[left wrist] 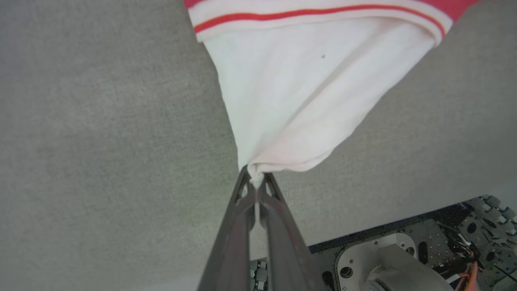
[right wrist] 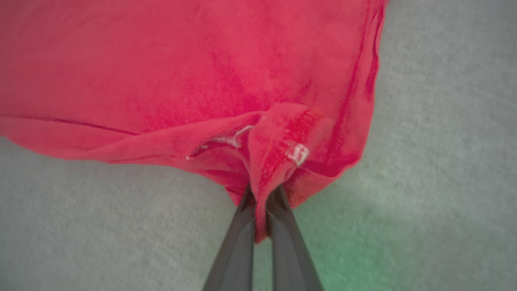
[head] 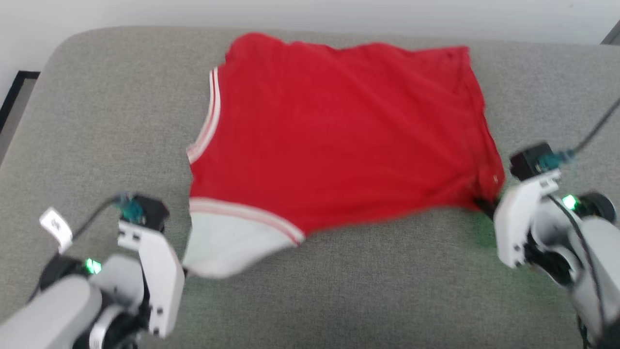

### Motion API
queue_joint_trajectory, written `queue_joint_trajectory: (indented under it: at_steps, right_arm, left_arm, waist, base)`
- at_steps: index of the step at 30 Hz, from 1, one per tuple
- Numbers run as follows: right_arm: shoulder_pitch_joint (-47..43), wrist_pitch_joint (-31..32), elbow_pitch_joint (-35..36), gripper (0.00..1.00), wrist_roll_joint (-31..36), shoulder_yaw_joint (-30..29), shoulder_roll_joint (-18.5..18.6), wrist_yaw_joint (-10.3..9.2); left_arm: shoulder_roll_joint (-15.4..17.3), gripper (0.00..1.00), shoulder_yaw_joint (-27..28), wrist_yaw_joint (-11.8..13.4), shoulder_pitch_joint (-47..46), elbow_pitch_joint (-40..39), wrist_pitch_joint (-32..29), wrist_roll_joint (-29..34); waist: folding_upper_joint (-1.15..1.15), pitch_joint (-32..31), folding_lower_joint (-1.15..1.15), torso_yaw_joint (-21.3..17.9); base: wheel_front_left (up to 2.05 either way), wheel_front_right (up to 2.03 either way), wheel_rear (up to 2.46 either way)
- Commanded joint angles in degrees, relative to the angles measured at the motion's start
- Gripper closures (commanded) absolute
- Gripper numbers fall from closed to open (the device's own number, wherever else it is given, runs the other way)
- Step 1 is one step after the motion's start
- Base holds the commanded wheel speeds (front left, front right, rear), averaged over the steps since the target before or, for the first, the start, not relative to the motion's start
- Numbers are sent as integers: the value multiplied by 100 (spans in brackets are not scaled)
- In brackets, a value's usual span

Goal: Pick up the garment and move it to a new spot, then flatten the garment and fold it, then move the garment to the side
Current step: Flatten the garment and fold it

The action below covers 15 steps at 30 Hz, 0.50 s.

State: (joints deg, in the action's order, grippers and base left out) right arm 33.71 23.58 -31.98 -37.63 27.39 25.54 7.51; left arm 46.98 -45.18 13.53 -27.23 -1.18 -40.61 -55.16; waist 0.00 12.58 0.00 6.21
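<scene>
Nearest, at the left hand (left wrist: 255,178): pinched tight on the bunched tip of the white sleeve (left wrist: 307,101), fingers all but touching, cloth fanning out from the pinch toward the striped trim (left wrist: 315,14). Grips there, probably, because a sleeve tip gives a corner to pull from without dragging the body into creases. Matches it on the other side with the right hand (right wrist: 262,194), closed on a folded nub of red hem corner (right wrist: 278,169) just below a small white tag (right wrist: 297,154); looks like more than one layer caught together. Holds both grips a little above the grey cushion (head: 97,121), so the near edge is lifted off it rather than lying flat. Spreads the near edge between the two hands, well apart, seemingly to draw the cloth taut and smooth: the flattening step, by the look of it.

Beyond the hands, lies mostly flat, plain red side up, no lettering on show, mild ripples across the middle, far edge close to the cushion's back rim by the pale wall (head: 310,12). Calls next for an even, gentle pull; risks skewing the body if one side tugs harder, since the sleeve likely gives more than the hem.
</scene>
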Motion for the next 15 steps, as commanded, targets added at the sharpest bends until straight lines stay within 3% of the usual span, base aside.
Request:
queue_joint_trajectory:
  at_steps: [1,9,15]
  right_arm:
    - [-374,210,393,100,-84,-85,208,-4]
    - [-2010,1141,2174,100,-217,-475,897,-4]
    - [-2913,1733,3044,100,-333,-809,1112,-3]
  left_arm:
    - [133,100,-16,184,266,-284,-36,-33]
    - [470,100,-128,833,1179,-1276,-185,-307]
    - [665,100,-207,1074,1572,-1681,-321,-414]
  waist:
    - [0,-52,0,2]
    - [0,-203,0,-2]
    - [0,-254,0,6]
  base:
    - [0,0,0]
    - [0,0,0]
    - [0,0,0]
